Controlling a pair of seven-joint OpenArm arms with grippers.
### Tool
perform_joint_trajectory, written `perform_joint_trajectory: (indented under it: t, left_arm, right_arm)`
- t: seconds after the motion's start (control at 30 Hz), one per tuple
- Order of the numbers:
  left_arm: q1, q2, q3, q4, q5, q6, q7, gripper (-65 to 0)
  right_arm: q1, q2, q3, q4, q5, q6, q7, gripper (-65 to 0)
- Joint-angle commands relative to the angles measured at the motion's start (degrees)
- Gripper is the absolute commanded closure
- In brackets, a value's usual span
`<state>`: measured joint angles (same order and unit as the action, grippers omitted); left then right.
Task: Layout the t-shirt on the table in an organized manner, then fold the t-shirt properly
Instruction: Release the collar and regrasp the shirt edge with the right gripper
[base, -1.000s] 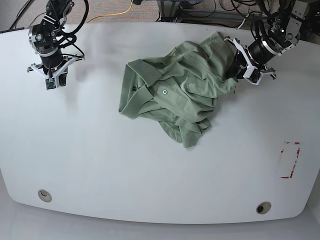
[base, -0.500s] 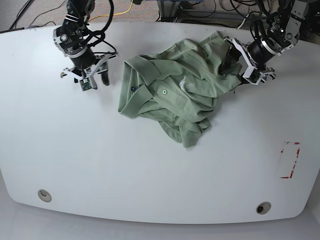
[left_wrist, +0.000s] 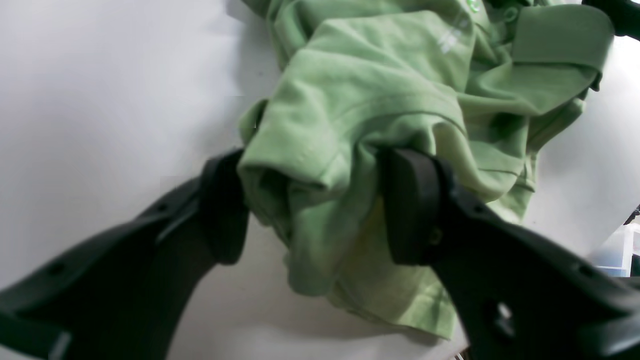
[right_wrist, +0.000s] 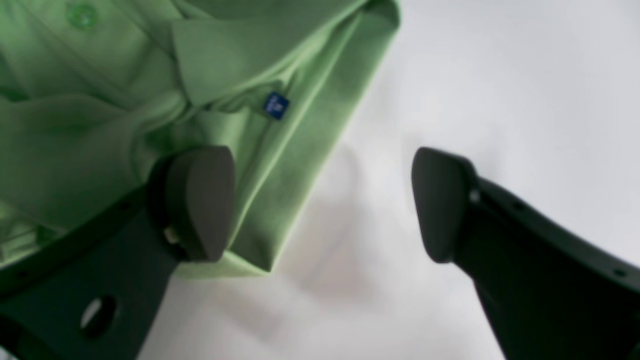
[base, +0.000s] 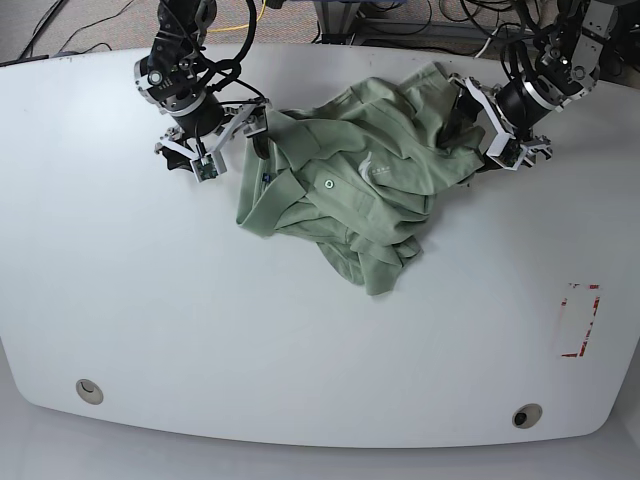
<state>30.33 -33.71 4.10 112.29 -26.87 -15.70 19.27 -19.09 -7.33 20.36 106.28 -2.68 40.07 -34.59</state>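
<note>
Left wrist view: the left gripper (left_wrist: 310, 205) is seen with its two dark, matte, rounded pads set wide apart, and a bunched fold of the shirt (left_wrist: 380, 100) sits between them. The soft green knit touches the inner faces of both pads, yet the cloth looks loose, not pinched. A ribbed sleeve hem hangs just below the pads, and a flat collar is seen far beyond them. The smooth white table (left_wrist: 100, 100) lies to the left of the left pad.

Right wrist view: the right gripper (right_wrist: 322, 200) is spread wide, with nothing held. Its left pad, oval and smooth, is over the folded edge of the shirt (right_wrist: 100, 125); its right pad stands over the bare table (right_wrist: 500, 75). A straight doubled edge of the cloth runs diagonally between the pads. A small square blue label (right_wrist: 276, 105) is sewn just beyond the left pad, under the collar fold. The picture is slightly blurred.

Base view: the shirt (base: 350, 190) is crumpled in a heap on the upper middle of the table (base: 300, 350), collar and a pale button uppermost. The right gripper (base: 236, 139) is at the heap's left edge, by the collar; the left gripper (base: 480, 125) is at its right edge. A red tape rectangle (base: 580, 320) and two round holes (base: 89, 390) are well apart from both.
</note>
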Motion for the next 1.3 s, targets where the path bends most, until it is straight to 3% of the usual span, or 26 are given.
perform_joint_trajectory:
  t: [0.0, 0.2, 0.6, 0.7, 1.03, 1.1, 1.27]
  left_arm:
    - [-0.2, -0.6, -0.5, 1.1, -0.5, -0.3, -1.6, -41.7]
    - [-0.3, -0.6, -0.5, 1.1, -0.6, -0.3, -1.7, -41.7]
    - [-0.5, -0.6, -0.5, 1.9, -0.6, -0.3, -1.9, -41.7]
    - [-1.2, -0.5, -0.5, 2.0, -0.6, -0.3, -1.9, -41.7]
    - [-2.7, -0.5, -1.0, 2.0, -0.6, -0.3, -2.0, -41.5]
    - [-3.0, -0.4, -1.9, 2.0, -0.7, -0.3, -2.0, -41.5]
    - [-3.5, -0.4, -4.4, 2.0, -0.7, -0.3, -2.0, -41.5]
  right_arm:
    - [0.3, 0.3, 0.1, -1.4, 4.1, -0.1, 1.5, -53.4]
    - [1.2, 0.3, 0.0, -6.4, 7.4, -0.1, 1.5, -53.4]
    - [2.7, 0.3, -2.2, -14.0, 7.6, -0.1, 1.8, -52.0]
    - [3.3, 0.3, -2.8, -14.9, 7.6, -0.1, 1.8, -46.6]
    - [4.5, 0.3, -4.1, -17.2, 7.2, -0.1, 1.8, -5.5]
    - [4.5, 0.3, -4.2, -17.2, 7.1, -0.1, 1.8, 0.0]
    - [4.4, 0.4, -4.1, -16.8, 7.1, -0.1, 1.8, -0.5]
